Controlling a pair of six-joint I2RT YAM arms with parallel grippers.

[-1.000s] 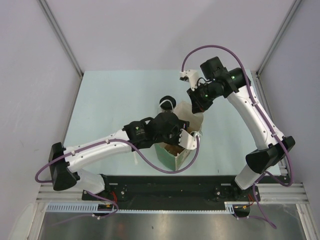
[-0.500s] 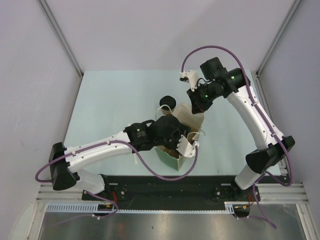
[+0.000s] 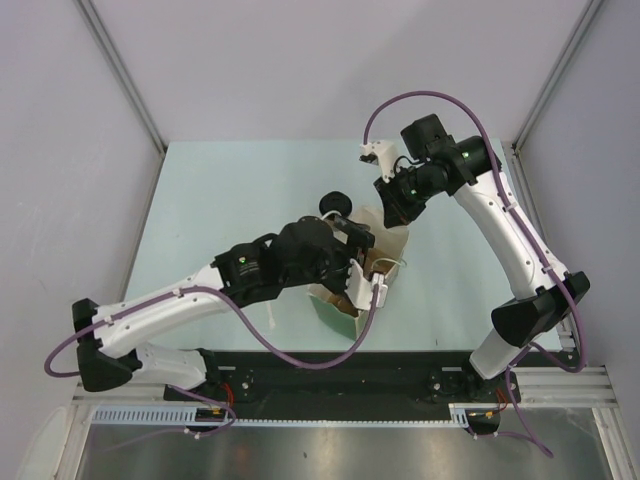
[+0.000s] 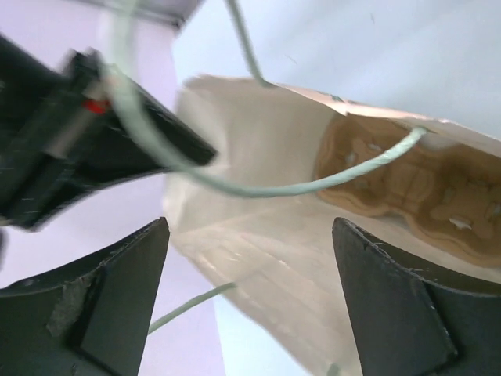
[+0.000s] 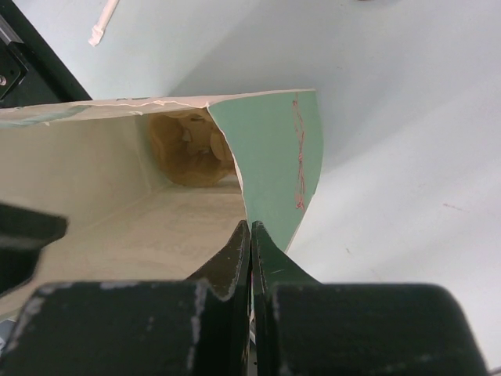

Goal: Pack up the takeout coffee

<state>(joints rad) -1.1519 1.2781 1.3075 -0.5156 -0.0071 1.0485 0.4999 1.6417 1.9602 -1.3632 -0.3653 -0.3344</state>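
While the right gripper [image 5: 250, 232] sat pinched shut on the rim of the paper bag [image 5: 274, 153], fingers pressed flat together with the green outer face rising just beyond them, the left gripper [image 4: 249, 235] hung spread wide at the bag's mouth, holding nothing.

Left pincer: both dark fingers apart. Between them lay the cream inner wall of the bag and a pale green cord handle [image 4: 235, 186] looping across. The brown pulp carrier [image 4: 407, 188] lay at the bag's bottom.

Left wrist tipped down over the bag's near side. Forearm ran diagonally back across the table [image 3: 230, 190] to its base at the near-left corner, elbow low.

Right wrist angled down and inward onto the bag's far rim. Forearm climbed to a high bend at the far right, then the upper link dropped back to its base at the near right.

Takeout coffee [image 3: 335, 203]: outside the bag, on the table just past the bag's far-left corner and close by the left wrist. Only the round black top showed; contact with the arm could not be judged.

White stir stick [image 5: 103, 22] lay on the table, apart from the bag.
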